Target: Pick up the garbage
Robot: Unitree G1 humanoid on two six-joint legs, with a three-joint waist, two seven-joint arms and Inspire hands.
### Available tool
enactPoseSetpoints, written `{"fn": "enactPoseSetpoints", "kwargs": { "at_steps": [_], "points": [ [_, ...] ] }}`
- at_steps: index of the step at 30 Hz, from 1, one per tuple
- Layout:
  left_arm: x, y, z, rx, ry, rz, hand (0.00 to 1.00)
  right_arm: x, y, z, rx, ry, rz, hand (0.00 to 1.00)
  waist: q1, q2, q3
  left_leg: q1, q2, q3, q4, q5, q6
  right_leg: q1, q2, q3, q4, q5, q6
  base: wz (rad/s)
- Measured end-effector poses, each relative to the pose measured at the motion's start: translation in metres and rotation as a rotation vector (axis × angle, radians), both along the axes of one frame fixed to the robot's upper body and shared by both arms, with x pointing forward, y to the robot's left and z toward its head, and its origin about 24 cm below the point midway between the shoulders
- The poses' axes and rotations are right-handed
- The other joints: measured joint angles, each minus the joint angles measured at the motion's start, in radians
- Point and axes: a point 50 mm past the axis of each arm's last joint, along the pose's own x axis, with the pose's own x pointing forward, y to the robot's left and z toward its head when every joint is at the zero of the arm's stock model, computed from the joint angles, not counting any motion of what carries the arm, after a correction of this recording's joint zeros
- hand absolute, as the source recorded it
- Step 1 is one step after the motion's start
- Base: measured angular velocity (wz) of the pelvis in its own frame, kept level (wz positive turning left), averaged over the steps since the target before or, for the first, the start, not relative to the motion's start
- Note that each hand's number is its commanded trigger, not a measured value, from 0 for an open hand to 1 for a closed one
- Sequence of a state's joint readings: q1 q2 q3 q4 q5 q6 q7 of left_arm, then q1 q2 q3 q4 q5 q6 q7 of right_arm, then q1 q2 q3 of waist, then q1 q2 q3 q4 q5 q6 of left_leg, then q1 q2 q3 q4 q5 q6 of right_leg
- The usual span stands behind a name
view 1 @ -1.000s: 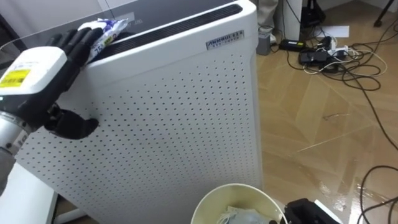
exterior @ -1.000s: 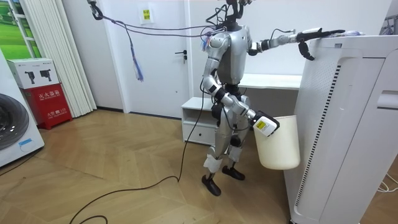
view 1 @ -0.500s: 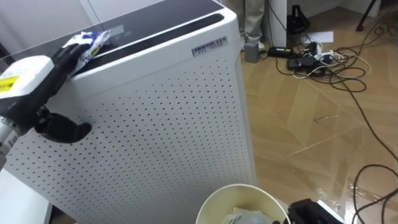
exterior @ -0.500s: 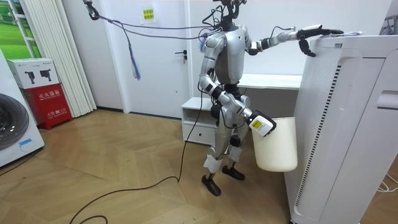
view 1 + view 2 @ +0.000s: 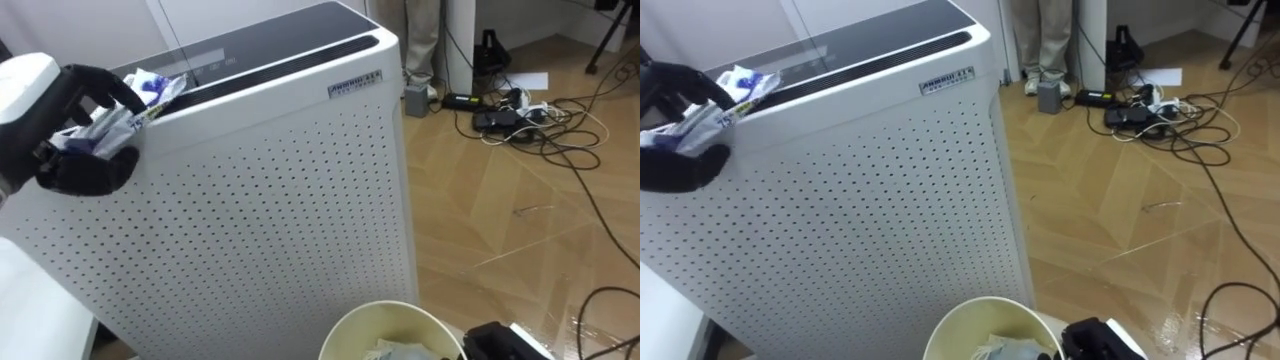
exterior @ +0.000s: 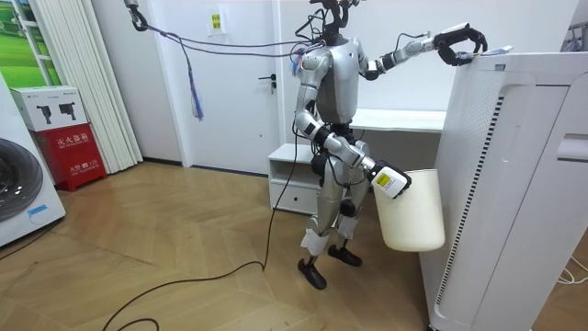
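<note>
Left eye view showed my left hand (image 5: 80, 172) curled round the crumpled white-and-blue wrapper (image 5: 160, 85) at the top edge of the white perforated purifier (image 5: 280, 200). A slack grip, I judged, could drop it beside the cream round bin (image 5: 390, 308).

Tall white perforated air purifier (image 5: 270, 200) near, left of centre, dark top panel. Wood floor (image 5: 520, 230) right. Tangle of cables (image 5: 520, 105) far right, white paper (image 5: 528, 80) beside it. Person's legs (image 5: 422, 40) far. Room view: washing machine (image 6: 23, 198), red box (image 6: 72, 152), white door (image 6: 234, 83).
</note>
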State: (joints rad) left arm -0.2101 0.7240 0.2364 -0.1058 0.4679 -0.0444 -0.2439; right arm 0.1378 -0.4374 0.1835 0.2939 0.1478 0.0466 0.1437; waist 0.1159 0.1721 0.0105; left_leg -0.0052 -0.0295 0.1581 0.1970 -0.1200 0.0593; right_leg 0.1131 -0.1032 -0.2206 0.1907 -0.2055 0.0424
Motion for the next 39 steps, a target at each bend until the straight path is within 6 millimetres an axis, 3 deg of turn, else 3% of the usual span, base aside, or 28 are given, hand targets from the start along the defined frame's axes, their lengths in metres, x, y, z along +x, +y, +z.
{"fn": "enactPoseSetpoints", "kwargs": {
  "at_steps": [19,25,28,32,34,36,39],
  "points": [
    [-0.001,0.004,0.013,-0.020,-0.057,0.044,1.00,0.006,0.004,0.010,0.005,-0.048,0.024,1.00,-0.003,0.014,0.0068,-0.009,-0.005,-0.011,-0.011,0.000,-0.001,-0.002,-0.001,-0.011,-0.007,-0.002,0.000,0.01],
    [-0.001,0.000,0.014,-0.134,-0.080,-0.004,1.00,0.008,0.004,0.011,0.004,-0.052,0.026,1.00,-0.003,0.010,0.0075,-0.035,-0.008,-0.031,0.000,0.001,-0.001,-0.018,-0.004,-0.029,-0.004,-0.003,0.000,0.08],
    [-0.006,-0.015,0.015,-0.283,-0.116,-0.106,1.00,0.009,0.009,0.011,0.005,-0.052,0.038,1.00,-0.002,-0.003,0.0069,-0.040,-0.014,-0.031,-0.001,0.002,0.001,-0.022,-0.009,-0.032,0.000,-0.005,0.004,0.05],
    [-0.016,-0.055,0.011,-0.568,-0.160,-0.378,1.00,0.010,0.021,0.007,0.050,-0.040,0.045,1.00,-0.011,-0.041,0.0088,-0.039,-0.022,-0.035,-0.001,0.001,0.002,-0.025,-0.019,-0.034,0.010,-0.010,0.010,0.02],
    [-0.017,-0.077,-0.001,-0.699,-0.108,-0.508,1.00,0.008,0.029,0.003,0.063,-0.029,0.059,1.00,-0.013,-0.055,0.0039,-0.039,-0.022,-0.034,-0.001,0.001,0.003,-0.025,-0.018,-0.033,0.009,-0.010,0.010,0.00],
    [-0.021,-0.108,-0.032,-0.783,0.094,-0.638,1.00,0.009,0.043,0.000,0.102,-0.030,0.070,1.00,-0.024,-0.078,0.0085,-0.049,-0.018,-0.035,0.002,0.001,0.003,-0.027,-0.014,-0.033,0.009,-0.010,0.010,0.00],
    [-0.027,-0.135,-0.048,-0.811,0.262,-0.768,1.00,0.010,0.055,-0.002,0.137,-0.029,0.081,1.00,-0.039,-0.089,0.0054,-0.093,-0.010,-0.036,0.025,-0.003,0.007,-0.062,-0.008,-0.032,0.012,-0.003,0.004,0.00]
  ]
}}
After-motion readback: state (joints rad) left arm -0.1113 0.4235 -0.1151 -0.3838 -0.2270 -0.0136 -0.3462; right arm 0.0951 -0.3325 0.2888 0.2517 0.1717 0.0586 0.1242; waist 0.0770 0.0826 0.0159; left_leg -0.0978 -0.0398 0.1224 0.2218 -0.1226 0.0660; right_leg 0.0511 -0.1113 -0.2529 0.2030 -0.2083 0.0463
